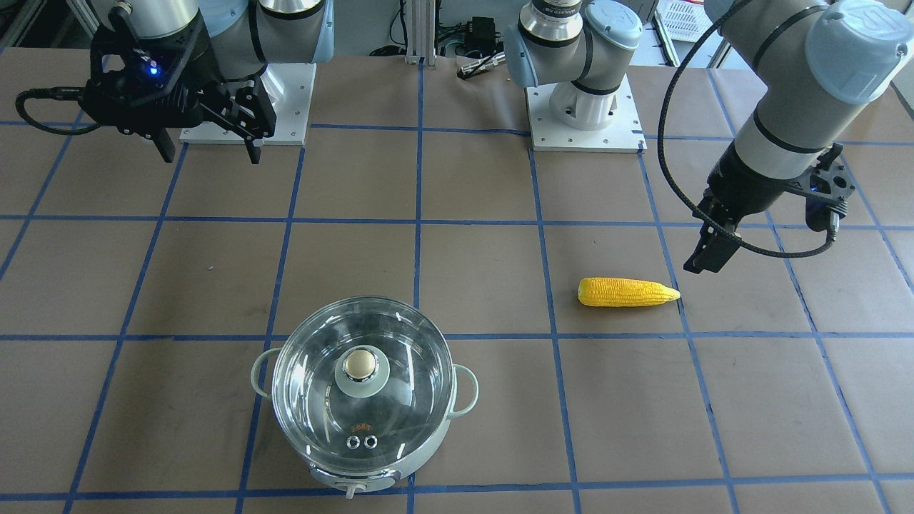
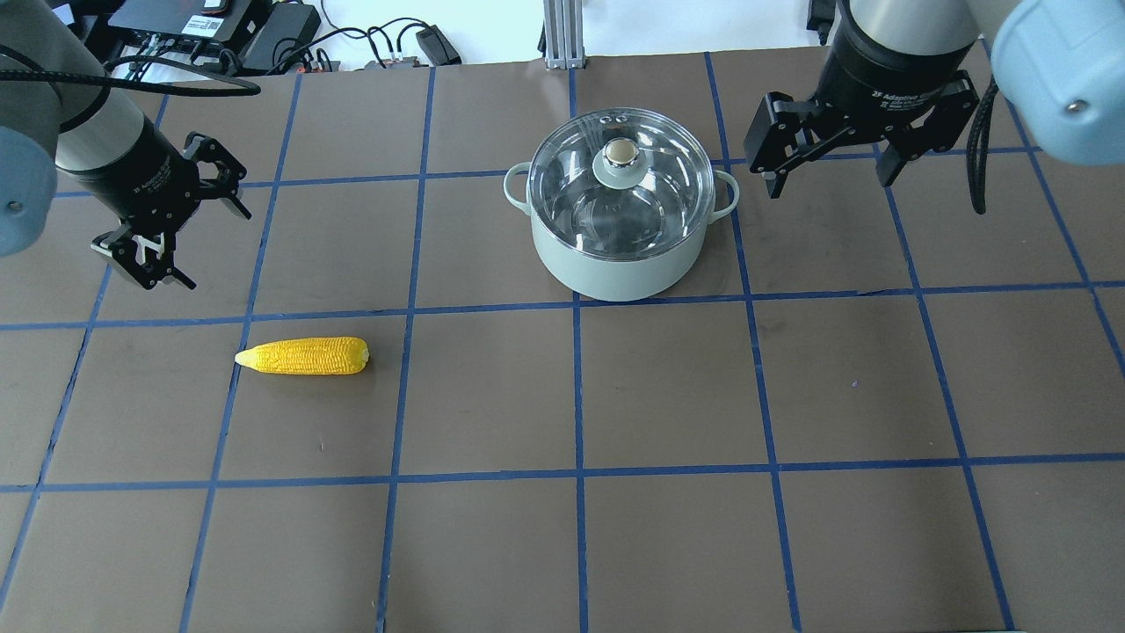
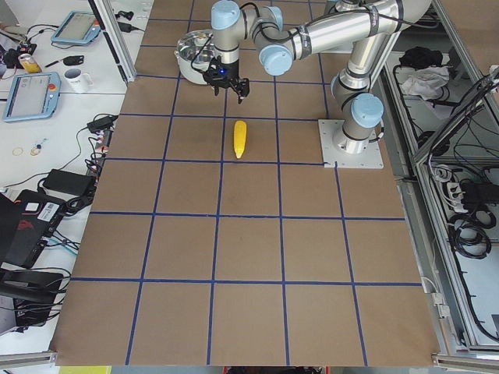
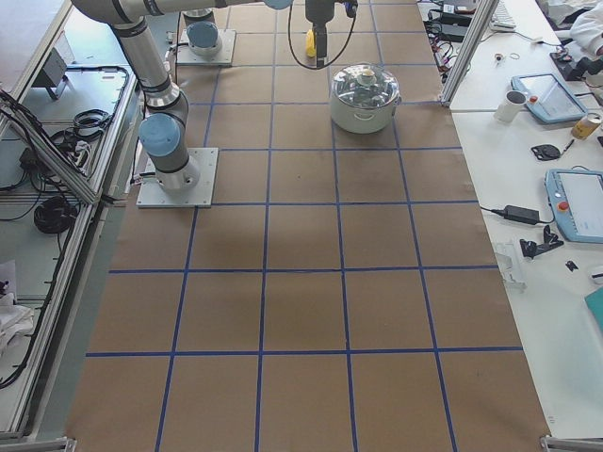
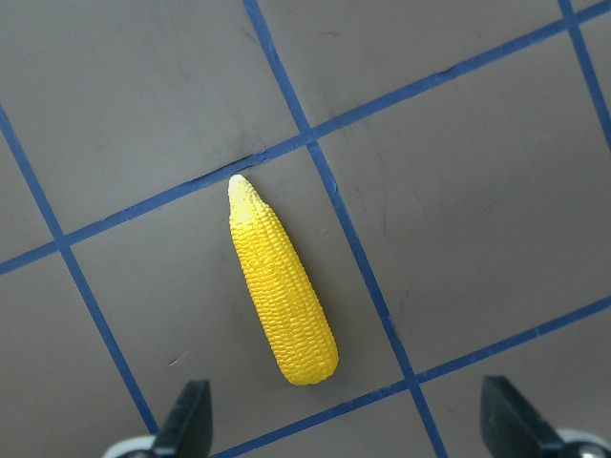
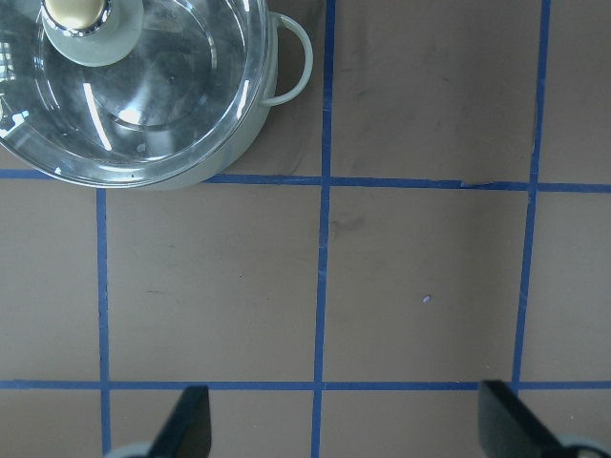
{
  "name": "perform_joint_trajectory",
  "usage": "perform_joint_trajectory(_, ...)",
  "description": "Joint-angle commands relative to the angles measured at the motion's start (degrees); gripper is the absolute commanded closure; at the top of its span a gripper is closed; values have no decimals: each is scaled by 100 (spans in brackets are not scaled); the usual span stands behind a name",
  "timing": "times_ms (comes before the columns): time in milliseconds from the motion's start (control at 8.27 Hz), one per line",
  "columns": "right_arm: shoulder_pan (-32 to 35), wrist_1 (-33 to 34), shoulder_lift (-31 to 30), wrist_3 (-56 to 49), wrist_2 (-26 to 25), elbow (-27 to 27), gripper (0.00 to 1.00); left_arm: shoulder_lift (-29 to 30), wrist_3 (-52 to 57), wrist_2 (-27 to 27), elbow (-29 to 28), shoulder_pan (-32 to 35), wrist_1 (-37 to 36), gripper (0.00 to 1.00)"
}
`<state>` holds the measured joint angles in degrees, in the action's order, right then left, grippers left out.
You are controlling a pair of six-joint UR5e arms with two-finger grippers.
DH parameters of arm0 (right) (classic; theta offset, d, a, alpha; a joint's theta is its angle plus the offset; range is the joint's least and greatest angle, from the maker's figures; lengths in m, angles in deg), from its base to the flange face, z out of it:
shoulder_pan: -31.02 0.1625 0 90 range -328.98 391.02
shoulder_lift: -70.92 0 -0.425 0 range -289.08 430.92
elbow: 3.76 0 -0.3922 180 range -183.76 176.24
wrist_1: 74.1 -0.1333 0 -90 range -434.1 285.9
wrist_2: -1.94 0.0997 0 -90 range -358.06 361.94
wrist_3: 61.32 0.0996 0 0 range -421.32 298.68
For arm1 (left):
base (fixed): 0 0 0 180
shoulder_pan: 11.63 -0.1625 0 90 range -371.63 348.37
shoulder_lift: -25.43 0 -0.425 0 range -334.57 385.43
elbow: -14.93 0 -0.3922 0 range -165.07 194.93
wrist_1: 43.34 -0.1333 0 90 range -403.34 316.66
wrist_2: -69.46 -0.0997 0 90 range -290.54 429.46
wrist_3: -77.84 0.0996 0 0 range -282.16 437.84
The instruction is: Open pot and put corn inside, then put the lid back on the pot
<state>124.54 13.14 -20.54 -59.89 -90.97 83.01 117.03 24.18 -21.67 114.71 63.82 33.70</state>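
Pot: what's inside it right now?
Through the clear lid on the pot, only bare steel bottom shows; glare hides some of it. The corn lies on the table, outside.

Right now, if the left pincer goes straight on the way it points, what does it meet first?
Probably the corn, at its thin end: the wrist view shows it ahead of the open left pincer. Depth is unclear.

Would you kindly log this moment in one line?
lid on pot; corn on table; left end effector open near corn; right end effector open near pot
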Motion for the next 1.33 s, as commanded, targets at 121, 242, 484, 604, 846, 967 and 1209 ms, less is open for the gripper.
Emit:
perform_joint_trajectory(121, 0, 119, 644, 355, 44, -517, 0, 95, -566, 17, 121, -39, -356, 0)
perform_joint_trajectory(242, 35, 101, 1221, 636, 88, -1043, 0, 173, -558, 17, 121, -39, -417, 0)
perform_joint_trajectory(484, 576, 1138, 2224, 1514, 159, -1408, 0, 323, -566, 26, 129, -48, -391, 0)
perform_joint_trajectory(604, 1006, 1634, 2603, 2196, 150, -1409, 0, 332, -575, 17, 138, -48, -330, 0)
perform_joint_trajectory(846, 1187, 2461, 3079, 2248, 237, -1417, 0, 315, -1350, 174, 531, -22, -277, 0)
perform_joint_trajectory(967, 1178, 2517, 3238, 1995, 203, -1417, 0, 306, -1627, 201, 934, 5, -373, 0)
perform_joint_trajectory(1209, 1178, 2518, 3257, 2018, 229, -1339, 0, 358, -1822, 193, 1446, -4, -496, 0)
